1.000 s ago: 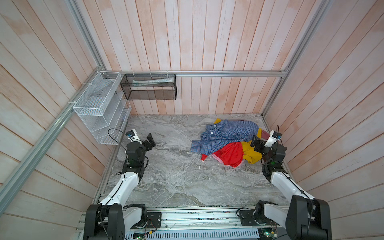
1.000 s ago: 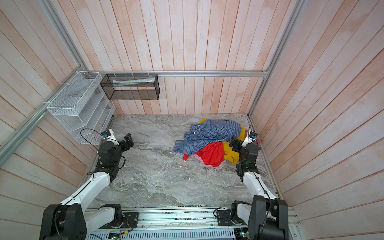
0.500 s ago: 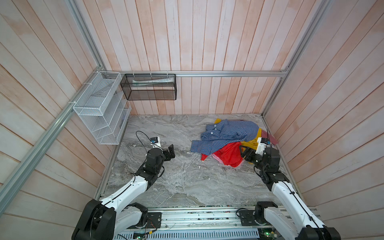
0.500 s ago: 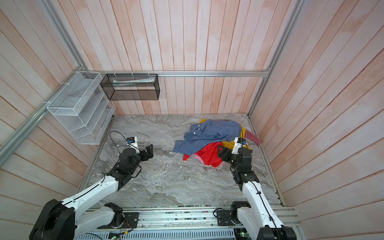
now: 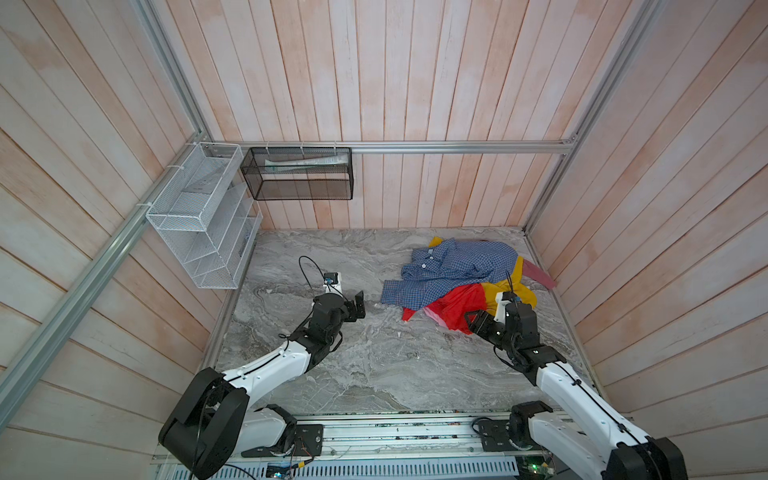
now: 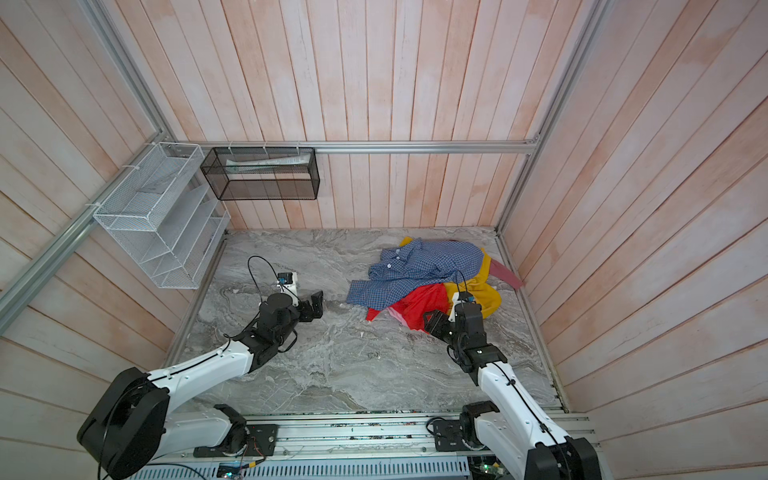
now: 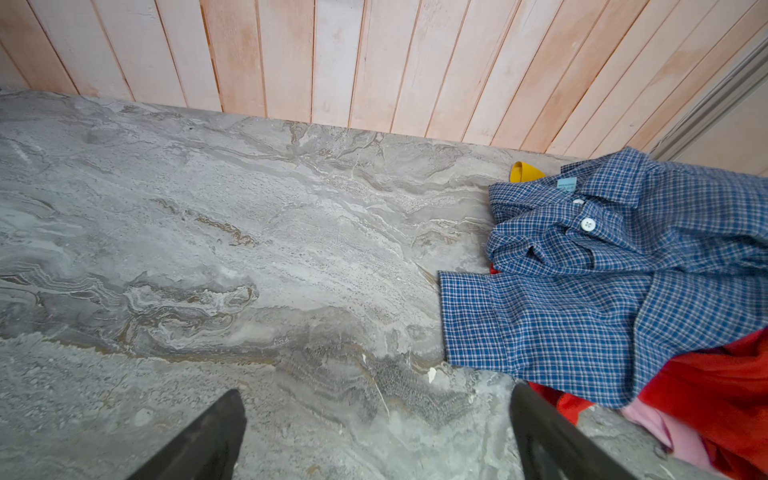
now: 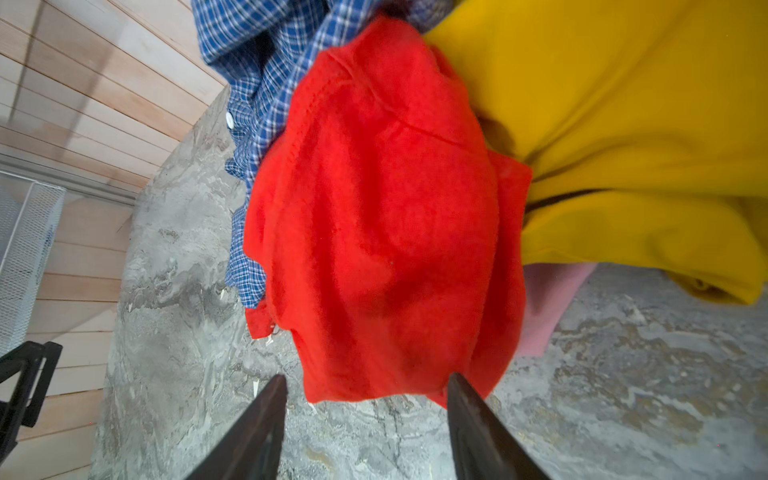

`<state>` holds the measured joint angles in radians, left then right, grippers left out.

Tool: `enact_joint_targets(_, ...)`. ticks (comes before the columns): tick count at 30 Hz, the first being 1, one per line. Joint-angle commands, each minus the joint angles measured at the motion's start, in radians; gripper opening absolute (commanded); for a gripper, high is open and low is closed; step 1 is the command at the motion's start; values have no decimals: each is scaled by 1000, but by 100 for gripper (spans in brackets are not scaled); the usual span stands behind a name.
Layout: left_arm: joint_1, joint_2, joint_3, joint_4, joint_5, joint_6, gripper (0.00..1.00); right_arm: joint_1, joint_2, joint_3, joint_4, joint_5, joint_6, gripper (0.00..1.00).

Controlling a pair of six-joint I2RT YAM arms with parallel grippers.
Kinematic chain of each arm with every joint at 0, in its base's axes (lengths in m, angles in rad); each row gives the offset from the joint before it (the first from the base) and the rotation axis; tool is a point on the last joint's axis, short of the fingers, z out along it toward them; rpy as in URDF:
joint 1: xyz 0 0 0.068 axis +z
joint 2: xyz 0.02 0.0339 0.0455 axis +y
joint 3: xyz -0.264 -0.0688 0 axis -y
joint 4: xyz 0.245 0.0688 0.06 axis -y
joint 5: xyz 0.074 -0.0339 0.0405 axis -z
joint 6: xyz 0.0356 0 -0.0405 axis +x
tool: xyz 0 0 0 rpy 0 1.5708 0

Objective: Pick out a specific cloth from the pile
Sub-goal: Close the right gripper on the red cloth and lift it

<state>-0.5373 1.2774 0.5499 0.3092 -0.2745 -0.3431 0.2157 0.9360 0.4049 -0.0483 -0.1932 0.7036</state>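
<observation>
The right claw (image 8: 366, 377), jaws half parted, straddles the edge of the red cloth (image 8: 374, 208), lower middle of frame. The left claw (image 7: 374, 390) gapes wide over the surface (image 7: 208, 249), left of the blue checked shirt (image 7: 582, 311).

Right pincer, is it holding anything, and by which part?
Nothing is held yet. The right pincer has its jaws apart at the near edge of the red cloth, not clamped on it.

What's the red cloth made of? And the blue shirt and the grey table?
The red cloth looks like soft matte fabric, maybe knit; folds and a stitched seam show. The blue checked shirt looks like thin woven cotton, with white buttons. The table looks like marble or marble-look laminate: grey swirly veins.
</observation>
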Motion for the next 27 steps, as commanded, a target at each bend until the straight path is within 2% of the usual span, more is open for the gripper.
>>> enact_joint_targets(1,-6,10,28,16,-13,12,100,34,46,27,-17,1,8,62)
enact_joint_targets(6,-8,-1,28,10,-24,13,100,67,87,49,-35,35,5,63)
enact_joint_targets(14,-11,-3,30,4,-30,10,100,70,174,40,60,52,1,63)
enact_joint_targets(16,-12,-4,31,4,-32,9,100,70,191,35,96,54,10,60)
enact_joint_targets(19,-13,-4,32,2,-35,7,100,70,218,29,157,60,3,50)
enact_joint_targets(25,-15,-9,36,-11,-44,9,100,69,216,29,246,41,-23,15)
enact_joint_targets(27,-16,-9,36,-10,-46,9,100,70,200,33,246,37,-33,6)
